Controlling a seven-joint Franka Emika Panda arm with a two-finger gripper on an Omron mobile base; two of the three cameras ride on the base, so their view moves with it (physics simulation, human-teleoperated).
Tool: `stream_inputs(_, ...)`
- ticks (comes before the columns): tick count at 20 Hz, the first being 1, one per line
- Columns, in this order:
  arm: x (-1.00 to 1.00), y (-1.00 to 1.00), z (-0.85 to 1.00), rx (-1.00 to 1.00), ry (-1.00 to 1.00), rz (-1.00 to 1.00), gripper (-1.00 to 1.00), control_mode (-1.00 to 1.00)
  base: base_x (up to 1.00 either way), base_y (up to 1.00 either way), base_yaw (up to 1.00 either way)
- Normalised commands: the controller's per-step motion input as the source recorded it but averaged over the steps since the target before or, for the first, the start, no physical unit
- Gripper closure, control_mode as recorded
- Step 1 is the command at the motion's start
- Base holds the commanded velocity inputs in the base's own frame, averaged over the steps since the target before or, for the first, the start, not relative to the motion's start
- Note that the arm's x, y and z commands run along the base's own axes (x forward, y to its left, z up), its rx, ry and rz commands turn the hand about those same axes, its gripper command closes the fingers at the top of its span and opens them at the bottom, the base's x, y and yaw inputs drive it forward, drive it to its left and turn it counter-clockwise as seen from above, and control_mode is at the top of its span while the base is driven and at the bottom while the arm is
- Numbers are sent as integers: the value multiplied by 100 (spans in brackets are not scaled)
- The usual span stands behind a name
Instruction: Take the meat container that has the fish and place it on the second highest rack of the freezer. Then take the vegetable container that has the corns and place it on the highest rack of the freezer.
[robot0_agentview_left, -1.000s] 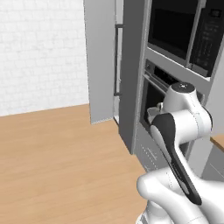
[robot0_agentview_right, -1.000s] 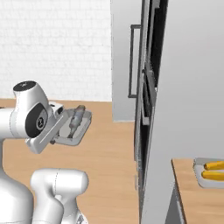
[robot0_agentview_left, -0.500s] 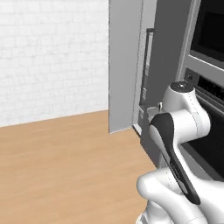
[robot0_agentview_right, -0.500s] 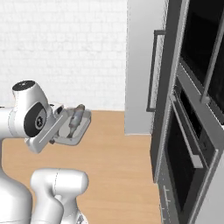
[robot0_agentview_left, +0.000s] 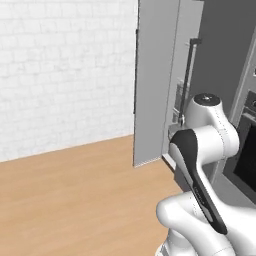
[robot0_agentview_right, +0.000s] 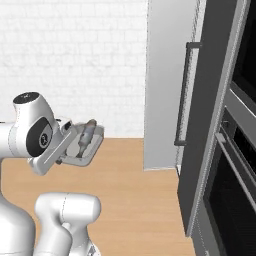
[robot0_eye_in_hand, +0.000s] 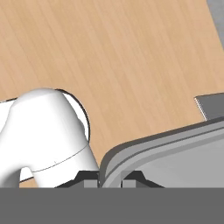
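While its rounded grey rim is clamped by the pincer (robot0_eye_in_hand: 109, 183), the shallow meat container (robot0_agentview_right: 88, 147) with the slender silver fish (robot0_agentview_right: 86, 135) is held at left-centre, well apart from the dark-grey freezer (robot0_agentview_right: 170, 85)

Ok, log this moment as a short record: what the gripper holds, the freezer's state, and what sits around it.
gripper: shut on the rim of the meat container
meat container: grey tray carried above the floor beside the arm
fish: small grey fish lying in the tray
freezer: tall dark-grey unit, door swung open, black bar handle
freezer racks: cannot tell from these views
floor: light wood
back wall: white brick
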Motion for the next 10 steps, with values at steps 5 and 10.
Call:
stream_inputs(5,0,0,0,0,0,0,100,100,75,54,-22)
stream_inputs(10,0,0,0,0,0,0,100,100,64,44,-34)
